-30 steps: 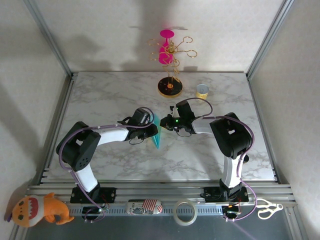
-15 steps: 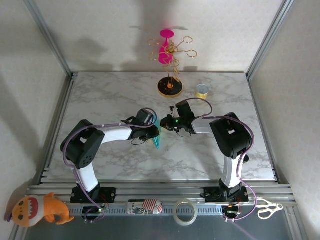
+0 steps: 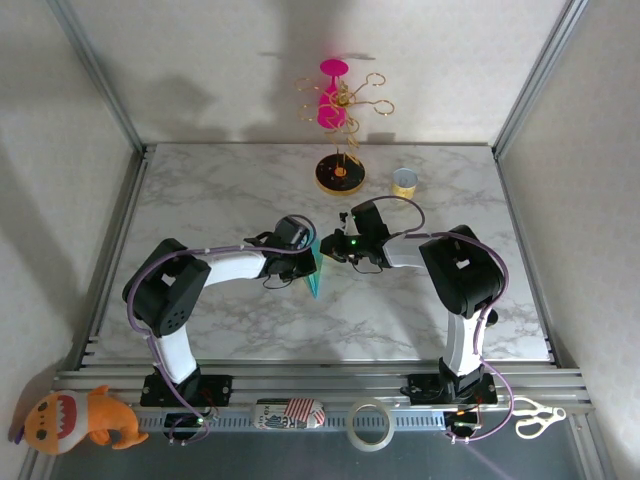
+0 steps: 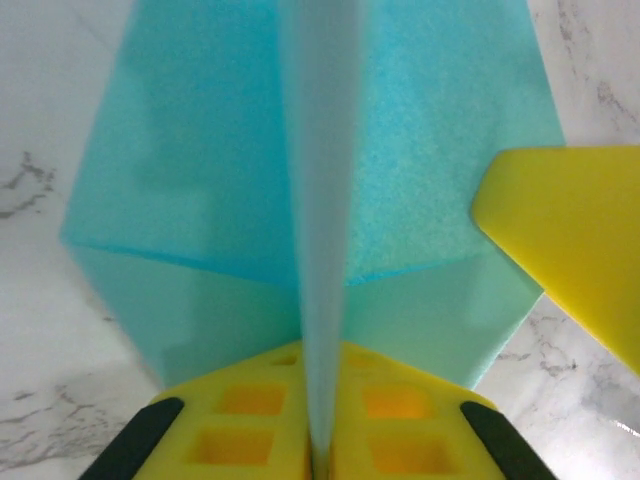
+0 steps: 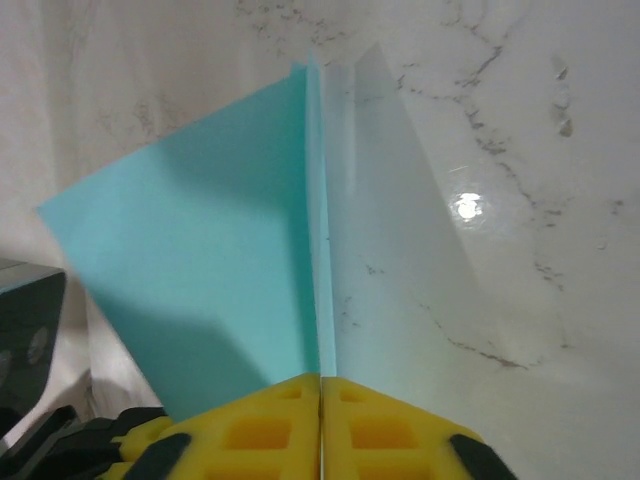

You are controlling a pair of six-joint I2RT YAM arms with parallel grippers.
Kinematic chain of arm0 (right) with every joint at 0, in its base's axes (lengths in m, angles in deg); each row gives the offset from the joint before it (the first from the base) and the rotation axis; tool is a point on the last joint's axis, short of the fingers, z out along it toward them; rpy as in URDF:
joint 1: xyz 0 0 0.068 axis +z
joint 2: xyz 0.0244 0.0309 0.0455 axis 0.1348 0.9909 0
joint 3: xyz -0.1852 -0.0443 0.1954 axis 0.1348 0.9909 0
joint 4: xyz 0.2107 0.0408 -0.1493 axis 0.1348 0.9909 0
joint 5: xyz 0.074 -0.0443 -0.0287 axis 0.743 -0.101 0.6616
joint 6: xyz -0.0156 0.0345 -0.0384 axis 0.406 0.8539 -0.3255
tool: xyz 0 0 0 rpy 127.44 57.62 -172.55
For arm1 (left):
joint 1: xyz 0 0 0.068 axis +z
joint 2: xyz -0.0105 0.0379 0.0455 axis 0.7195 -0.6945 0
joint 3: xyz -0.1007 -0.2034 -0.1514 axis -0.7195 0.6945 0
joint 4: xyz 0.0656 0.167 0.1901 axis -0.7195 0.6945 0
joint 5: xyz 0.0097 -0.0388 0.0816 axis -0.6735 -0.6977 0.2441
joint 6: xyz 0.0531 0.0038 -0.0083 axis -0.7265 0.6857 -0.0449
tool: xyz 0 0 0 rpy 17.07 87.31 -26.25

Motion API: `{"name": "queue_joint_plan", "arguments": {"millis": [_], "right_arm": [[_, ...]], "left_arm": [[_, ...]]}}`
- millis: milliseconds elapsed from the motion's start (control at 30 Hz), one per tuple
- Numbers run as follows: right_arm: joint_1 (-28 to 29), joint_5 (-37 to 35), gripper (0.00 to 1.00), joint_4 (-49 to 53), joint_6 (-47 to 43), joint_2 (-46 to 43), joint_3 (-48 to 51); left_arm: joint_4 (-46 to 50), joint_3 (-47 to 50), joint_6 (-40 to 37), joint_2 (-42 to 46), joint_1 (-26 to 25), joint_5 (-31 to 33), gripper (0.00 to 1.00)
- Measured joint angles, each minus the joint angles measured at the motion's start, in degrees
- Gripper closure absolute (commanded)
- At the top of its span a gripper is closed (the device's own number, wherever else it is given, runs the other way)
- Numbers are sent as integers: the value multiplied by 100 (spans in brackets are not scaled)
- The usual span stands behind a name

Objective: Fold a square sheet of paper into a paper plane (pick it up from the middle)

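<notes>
The teal paper, folded into a pointed paper plane (image 3: 314,281), stands on edge on the marble table (image 3: 200,200) between my two grippers, its tip toward the near side. In the left wrist view its wings (image 4: 430,150) spread to both sides of an upright centre ridge, and my left gripper (image 4: 320,352) is shut on that ridge. My right gripper (image 5: 320,378) is shut on the ridge's other end, with the teal wing (image 5: 200,260) to its left. One yellow finger of the right gripper (image 4: 565,235) shows in the left wrist view. From above, the left gripper (image 3: 304,256) and right gripper (image 3: 327,246) nearly meet.
A gold wire stand on a black-and-yellow base (image 3: 340,176) holds a pink glass (image 3: 332,100) at the back. A small yellow cup (image 3: 404,182) sits beside it. On the near rail lie a plush toy (image 3: 75,420), a tape roll (image 3: 368,425) and scissors (image 3: 535,415).
My left gripper has closed on the paper's ridge. The right arm has stayed where it was.
</notes>
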Motion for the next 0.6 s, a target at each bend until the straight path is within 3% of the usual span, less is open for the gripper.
{"name": "queue_joint_plan", "arguments": {"millis": [167, 300, 467, 600], "right_arm": [[-9, -527, 51, 284, -184, -380, 2], [-70, -1259, 35, 376, -337, -1038, 63], [-243, -2247, 19, 374, -533, -1832, 485], [-361, -2796, 16, 442, -649, -2103, 811]], "left_arm": [[334, -271, -157, 0, 0, 302, 96], [728, -695, -420, -13, 24, 597, 96], [1296, -1580, -911, -376, 136, 986, 96], [1775, -2448, -1300, -946, 273, 1331, 95]]}}
